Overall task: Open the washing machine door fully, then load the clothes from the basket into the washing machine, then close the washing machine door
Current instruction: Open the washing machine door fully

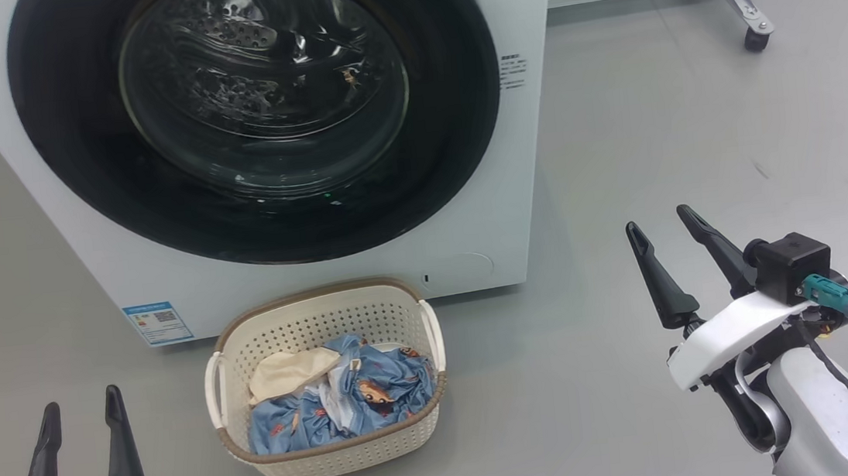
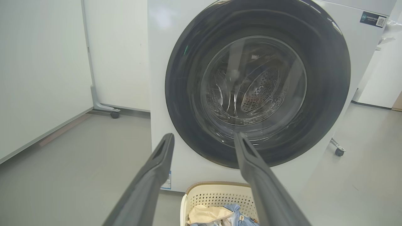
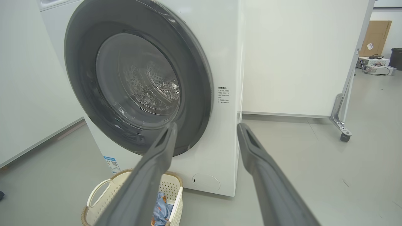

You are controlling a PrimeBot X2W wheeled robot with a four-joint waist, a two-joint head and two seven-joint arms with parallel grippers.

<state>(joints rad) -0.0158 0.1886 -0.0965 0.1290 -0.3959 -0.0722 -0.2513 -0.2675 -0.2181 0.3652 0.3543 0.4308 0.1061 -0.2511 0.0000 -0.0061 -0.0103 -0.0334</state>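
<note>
Overhead, the left gripper (image 1: 81,398) and right gripper (image 1: 657,217) are seen spread and empty, flanking the basket (image 1: 320,288) of clothes (image 1: 377,398); a cardboard box (image 3: 375,37) is shown from the right wrist.

Grey floor (image 1: 655,130), white wheeled partition (image 3: 298,56) — cardboard box (image 3: 375,37) beyond it.

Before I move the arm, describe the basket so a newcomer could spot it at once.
Find the big white washing machine with its round black-rimmed door. On the grey floor in front of it, below the door, sits the basket: small, oval, cream, with perforated sides, a brown rim and blue printed clothes inside.
</note>
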